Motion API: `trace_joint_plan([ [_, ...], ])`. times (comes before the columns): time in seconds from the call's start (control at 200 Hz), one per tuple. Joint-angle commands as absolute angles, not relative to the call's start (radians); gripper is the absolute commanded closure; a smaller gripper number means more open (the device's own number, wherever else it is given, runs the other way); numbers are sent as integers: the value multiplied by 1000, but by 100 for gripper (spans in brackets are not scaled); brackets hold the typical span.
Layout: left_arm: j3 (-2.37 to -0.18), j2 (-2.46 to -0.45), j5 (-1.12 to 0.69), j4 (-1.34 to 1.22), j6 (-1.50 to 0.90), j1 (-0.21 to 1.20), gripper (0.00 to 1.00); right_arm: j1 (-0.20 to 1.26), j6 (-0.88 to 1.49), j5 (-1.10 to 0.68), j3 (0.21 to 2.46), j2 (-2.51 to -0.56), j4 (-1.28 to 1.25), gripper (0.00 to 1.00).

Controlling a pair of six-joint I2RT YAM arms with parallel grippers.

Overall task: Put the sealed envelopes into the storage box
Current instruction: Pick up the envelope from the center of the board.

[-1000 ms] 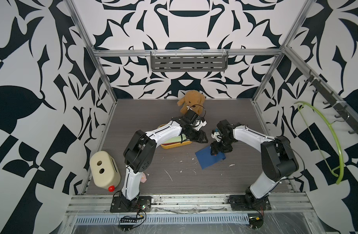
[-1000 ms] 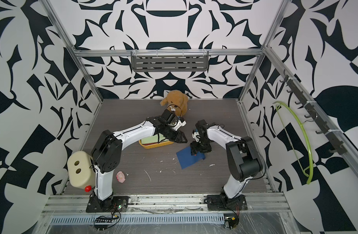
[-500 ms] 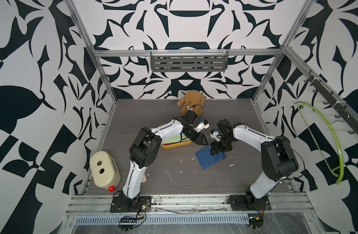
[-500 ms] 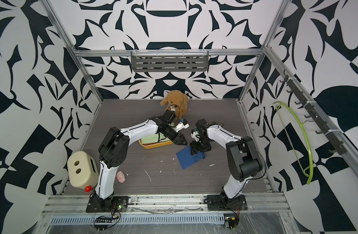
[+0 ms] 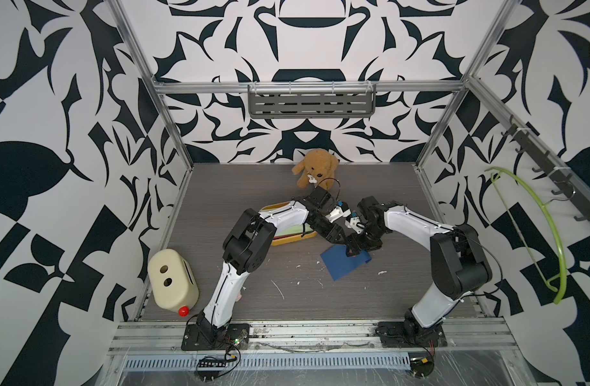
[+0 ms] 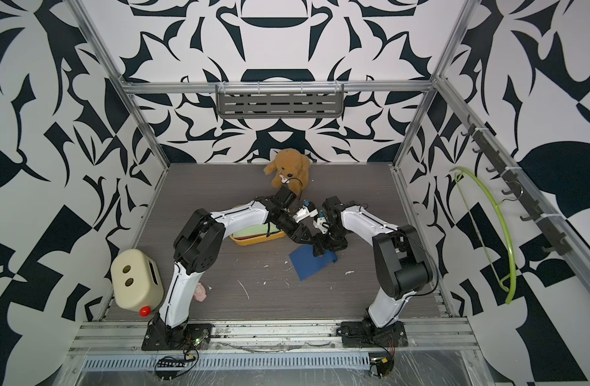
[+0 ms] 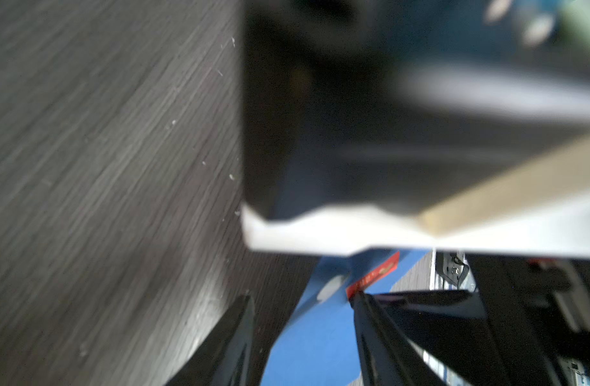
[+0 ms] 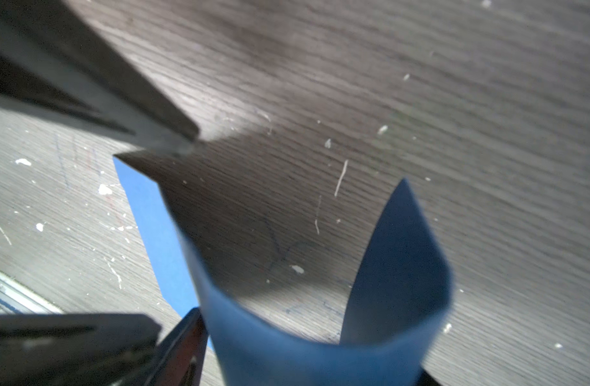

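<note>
**Left arm quits the box and swings across to the last envelope**

At the worktop's left edge the cream box (image 5: 173,282) sat untouched. Next along, left of centre, the storage box (image 5: 288,241) was still partly covered by the left arm. A second earlier the left gripper hung just past the box's right end, and it had since swung right and down. Inside, a pale green envelope (image 6: 253,230) lay on top with a red edge showing beneath it.

The left gripper (image 5: 341,240) had arrived at the navy envelope (image 5: 342,264), the only one I could see out on the worktop, just right of centre. In the left wrist view its jaws stood part-way open, fingers astride the envelope's edge. One tip sat right beside the red sticker seal (image 7: 373,275), and nothing was pinched yet. The envelope itself hadn't left its spot.

Furthest right, the right gripper (image 5: 352,250) stayed on the envelope's far edge, nose to nose with the left. Its wrist view showed the paper bowed up in a curl by its fingers. I couldn't tell whether those jaws pinched it or merely propped it.

My read was a two-handed pick, the right raising an edge for the left to take. With one envelope left, the task looked nearly done.
</note>
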State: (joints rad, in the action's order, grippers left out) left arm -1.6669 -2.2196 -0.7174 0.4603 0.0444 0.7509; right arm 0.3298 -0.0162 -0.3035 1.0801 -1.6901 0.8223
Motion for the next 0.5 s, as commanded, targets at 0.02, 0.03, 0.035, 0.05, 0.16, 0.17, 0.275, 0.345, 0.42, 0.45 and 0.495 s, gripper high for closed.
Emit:
trace_joint_plan([
  [0.02, -1678, -2268, -770, 469, 79, 760, 46, 334, -48, -314, 1112, -1667, 855, 27],
  [0.03, -1680, -2270, -776, 471, 79, 761, 46, 334, -47, -314, 1112, -1667, 855, 27],
  [0.035, -1680, -2271, -779, 473, 80, 761, 46, 334, -47, -314, 1112, -1667, 855, 27],
  [0.05, -1680, -2273, -785, 477, 83, 762, 45, 336, -48, -313, 1111, -1667, 854, 27],
  [0.16, -1686, -2286, -808, 515, 112, 778, 45, 334, -45, -308, 1109, -1672, 844, 27],
  [0.17, -1688, -2287, -810, 519, 114, 779, 46, 334, -44, -308, 1109, -1672, 843, 27],
  [0.275, -1687, -2291, -810, 537, 127, 792, 46, 335, -41, -305, 1105, -1674, 829, 27],
  [0.345, -1686, -2292, -814, 536, 123, 795, 48, 334, -40, -304, 1104, -1674, 821, 27],
  [0.42, -1686, -2290, -821, 534, 117, 795, 54, 334, -38, -300, 1106, -1676, 818, 27],
  [0.45, -1686, -2289, -824, 533, 115, 793, 56, 332, -40, -298, 1106, -1676, 817, 27],
  [0.495, -1685, -2286, -826, 530, 111, 795, 58, 330, -40, -295, 1108, -1677, 816, 27],
])
